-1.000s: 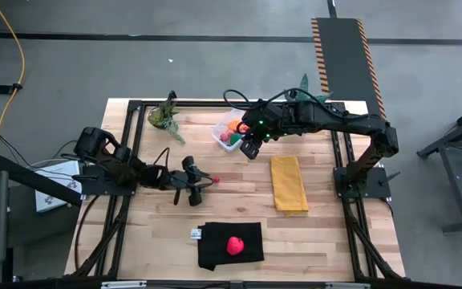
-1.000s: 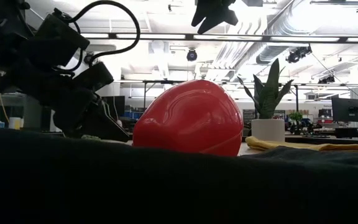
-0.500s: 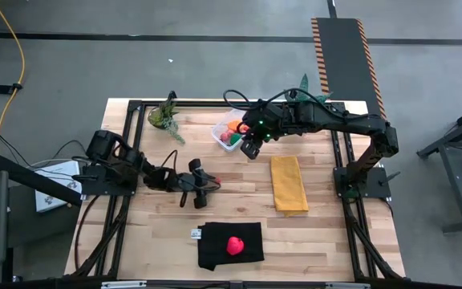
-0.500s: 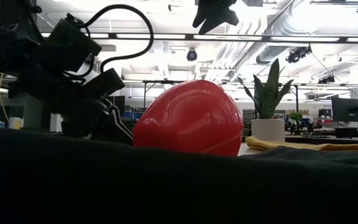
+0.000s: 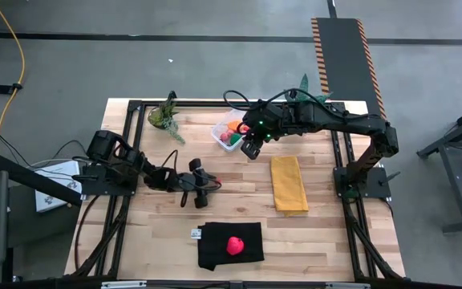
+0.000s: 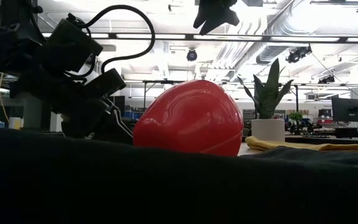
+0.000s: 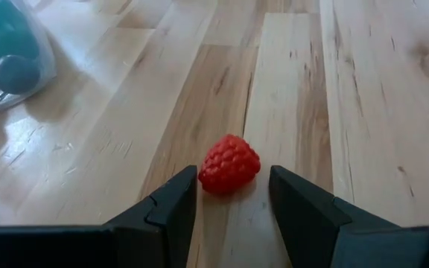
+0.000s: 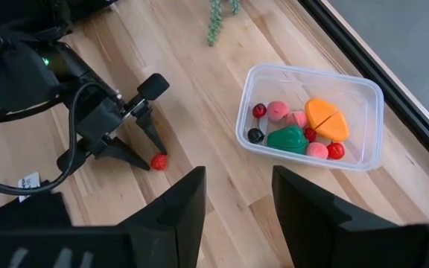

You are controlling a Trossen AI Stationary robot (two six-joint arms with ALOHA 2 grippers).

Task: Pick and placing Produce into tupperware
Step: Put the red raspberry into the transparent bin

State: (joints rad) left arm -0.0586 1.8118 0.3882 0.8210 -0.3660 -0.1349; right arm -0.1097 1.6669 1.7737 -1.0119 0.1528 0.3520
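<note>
A small red raspberry-like berry (image 7: 229,164) lies on the wooden table, and my left gripper (image 7: 231,182) is open and low over the boards with one finger on each side of it; the right wrist view shows the same berry (image 8: 157,161). The clear tupperware (image 8: 311,119) stands near the far edge and holds an orange piece, a green piece and several pink, red and dark berries. My right gripper (image 8: 238,216) hovers open above the table beside the tupperware (image 5: 229,132). A red strawberry-like piece (image 5: 234,245) rests on a black cloth.
A black cloth (image 5: 229,245) lies near the table's near edge and a folded yellow cloth (image 5: 289,183) on the right side. A green plant (image 5: 165,116) and a potted plant in a white pot (image 6: 268,127) stand at the far edge. A black frame borders the table.
My left gripper has moved toward the table's right, up to the red berry, until its fingers reached either side of it. The berry has stayed in place. My right arm has kept still.
</note>
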